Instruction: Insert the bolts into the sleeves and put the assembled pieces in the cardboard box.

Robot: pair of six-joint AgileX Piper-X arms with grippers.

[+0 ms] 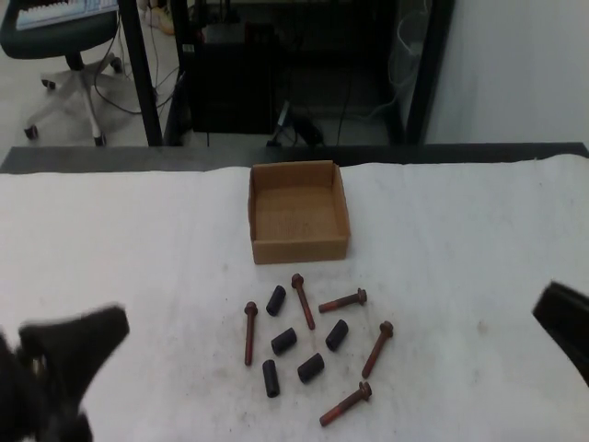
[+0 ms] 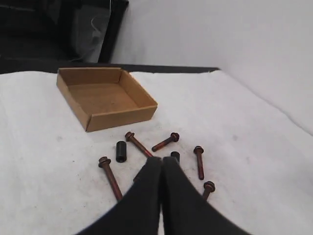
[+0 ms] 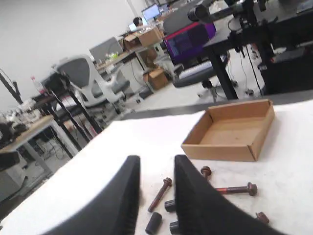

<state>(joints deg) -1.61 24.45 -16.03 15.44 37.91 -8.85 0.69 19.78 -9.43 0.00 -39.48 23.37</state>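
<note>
Inventory, as seen.
- My left fingers (image 2: 154, 171): pressed together, holding nothing, poised off to the left of the scattered parts.
- My right fingers (image 3: 131, 171): parted by a moderate gap, holding nothing, raised above the counter (image 1: 460, 258).
- Bolts (image 1: 303, 300): five, loose on the white cloth.
- Sleeves (image 1: 284, 341): five, lying among the bolts, none joined.
- Cardboard box (image 1: 299, 247): open side up, mid-counter, just beyond the cluster.

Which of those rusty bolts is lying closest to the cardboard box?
The bolt just before the cardboard box, head pointing at its front wall, beside the nearest black sleeve. The other four lie farther off.
</note>
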